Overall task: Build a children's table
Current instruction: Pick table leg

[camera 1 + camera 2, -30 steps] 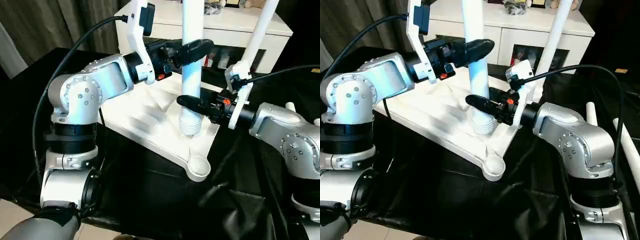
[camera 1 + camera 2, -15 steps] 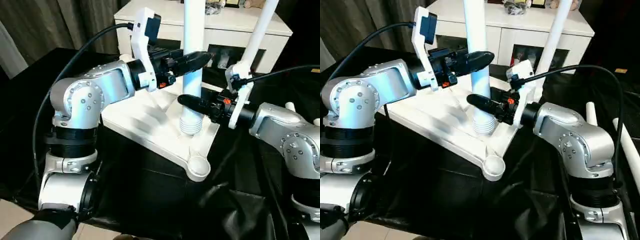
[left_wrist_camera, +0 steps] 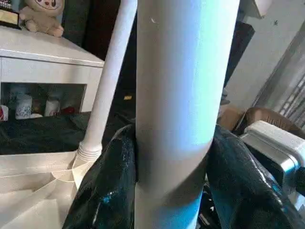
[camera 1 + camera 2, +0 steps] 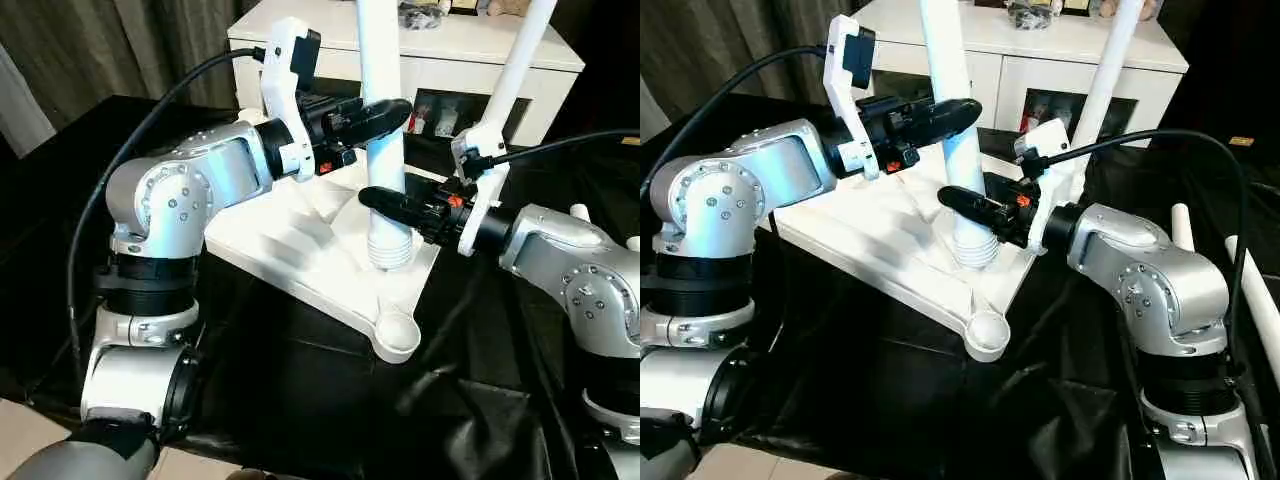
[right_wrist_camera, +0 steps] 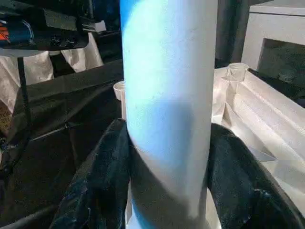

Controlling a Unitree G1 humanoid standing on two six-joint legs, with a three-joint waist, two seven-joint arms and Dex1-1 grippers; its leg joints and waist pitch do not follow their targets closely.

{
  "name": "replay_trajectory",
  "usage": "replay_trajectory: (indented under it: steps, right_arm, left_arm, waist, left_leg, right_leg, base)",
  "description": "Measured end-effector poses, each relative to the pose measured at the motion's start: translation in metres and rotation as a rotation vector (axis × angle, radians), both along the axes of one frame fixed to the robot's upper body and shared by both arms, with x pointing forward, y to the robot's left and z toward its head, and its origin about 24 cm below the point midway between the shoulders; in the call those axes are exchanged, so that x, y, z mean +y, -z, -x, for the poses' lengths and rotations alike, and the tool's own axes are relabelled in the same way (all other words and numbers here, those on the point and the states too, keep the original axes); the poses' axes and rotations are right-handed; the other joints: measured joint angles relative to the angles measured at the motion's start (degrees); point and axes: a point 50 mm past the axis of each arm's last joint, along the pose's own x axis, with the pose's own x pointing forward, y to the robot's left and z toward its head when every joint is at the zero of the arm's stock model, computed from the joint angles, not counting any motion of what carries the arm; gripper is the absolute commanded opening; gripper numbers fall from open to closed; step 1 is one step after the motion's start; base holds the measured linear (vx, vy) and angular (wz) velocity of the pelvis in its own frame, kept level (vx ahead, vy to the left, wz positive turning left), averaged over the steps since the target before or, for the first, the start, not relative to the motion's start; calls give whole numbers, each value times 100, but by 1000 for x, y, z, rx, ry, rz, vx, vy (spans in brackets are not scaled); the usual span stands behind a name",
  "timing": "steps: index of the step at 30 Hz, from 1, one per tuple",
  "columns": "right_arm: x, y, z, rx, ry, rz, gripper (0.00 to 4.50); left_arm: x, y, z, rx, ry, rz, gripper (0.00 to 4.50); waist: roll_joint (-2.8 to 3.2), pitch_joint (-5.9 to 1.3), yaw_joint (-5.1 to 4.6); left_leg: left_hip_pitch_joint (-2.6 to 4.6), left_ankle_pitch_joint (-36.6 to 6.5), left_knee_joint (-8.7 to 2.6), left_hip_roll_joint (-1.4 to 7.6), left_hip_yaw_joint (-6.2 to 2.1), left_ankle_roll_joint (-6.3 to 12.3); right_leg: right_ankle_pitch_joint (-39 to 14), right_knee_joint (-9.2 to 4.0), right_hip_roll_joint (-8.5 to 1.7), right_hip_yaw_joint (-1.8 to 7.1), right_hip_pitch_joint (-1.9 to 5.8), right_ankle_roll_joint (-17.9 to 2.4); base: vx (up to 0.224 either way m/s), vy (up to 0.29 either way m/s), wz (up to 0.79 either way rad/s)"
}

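Left wrist view catches a plush toy (image 3: 42,18) on the white cabinet (image 3: 43,52). Both grippers clamp the upright table leg (image 4: 385,150), left gripper (image 4: 385,112) higher, right gripper (image 4: 385,203) lower, its ribbed end over the upturned tabletop (image 4: 290,240).

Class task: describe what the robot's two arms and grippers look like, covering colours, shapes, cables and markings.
Both arms are rounded silver-grey segments with black joint rings and small screws. Each gripper, left gripper and right gripper, has two glossy black tapered fingers, small orange-red marks at the base, a white camera bracket and a black cable.
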Motion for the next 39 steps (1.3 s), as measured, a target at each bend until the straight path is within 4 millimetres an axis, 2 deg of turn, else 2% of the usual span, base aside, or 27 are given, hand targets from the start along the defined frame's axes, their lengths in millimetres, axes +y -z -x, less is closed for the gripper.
replay_trajectory:
  steps: [2,8,12,14,17,26,29,30,33,39]
  right_arm:
    - [0,-1,0,-8,1,-1,256]
    - [2,-4,1,-14,-34,-20,296]
    - [-5,-9,4,-3,-103,-38,338]
    - [-11,-12,8,12,-170,-51,342]
    - [-14,-15,16,40,-287,-74,376]
    - [-22,-4,30,111,-412,-53,437]
    - [-21,-1,32,134,-435,-54,437]
    - [-21,0,33,139,-441,-55,408]
    - [-20,2,34,149,-449,-56,396]
    - [-18,1,35,146,-461,-50,340]
  left_arm:
    - [0,0,0,-2,0,1,184]
    - [4,3,3,-14,60,-3,184]
    - [7,0,8,-48,164,11,184]
    - [10,-3,12,-71,244,30,184]
    - [15,-6,20,-112,377,69,184]
    - [18,-7,29,-174,554,56,184]
    - [17,-6,30,-177,586,48,184]
    - [17,-6,31,-178,592,48,184]
    - [16,-4,29,-179,598,43,184]
    - [18,-3,28,-194,608,36,184]
  waist:
    - [0,0,-1]
    - [0,0,-2]
    - [-1,0,7]
    - [-3,0,7]
    - [-3,0,5]
    - [-3,0,2]
    - [-3,0,-1]
    - [-3,0,-3]
    - [-3,0,0]
    - [-3,0,1]
  left_leg:
    - [0,0,0,0,0,0]
    - [0,0,-1,0,0,0]
    - [-1,-1,-1,0,0,2]
    - [-1,-2,-1,0,0,2]
    - [0,-2,-2,2,1,3]
    - [4,0,0,2,2,2]
    - [4,0,0,2,2,1]
    - [4,0,0,2,2,1]
    - [4,0,0,3,3,1]
    - [4,0,0,3,3,1]
  right_leg:
    - [-1,0,0,0,0,1]
    - [-1,0,0,0,-1,2]
    - [-1,-1,0,1,0,1]
    - [-1,-2,0,0,2,1]
    - [-1,-2,0,-1,1,1]
    - [-2,-1,0,1,3,3]
    - [-2,0,0,1,2,4]
    - [-2,0,0,1,2,4]
    - [-2,0,0,0,2,4]
    - [-1,0,0,1,2,2]
  base:
    - [0,0,0]
    - [0,0,0]
    - [0,0,0]
    - [0,0,0]
    - [0,0,0]
    - [0,0,0]
    - [0,0,0]
    - [0,0,0]
    - [0,0,0]
    - [0,0,0]
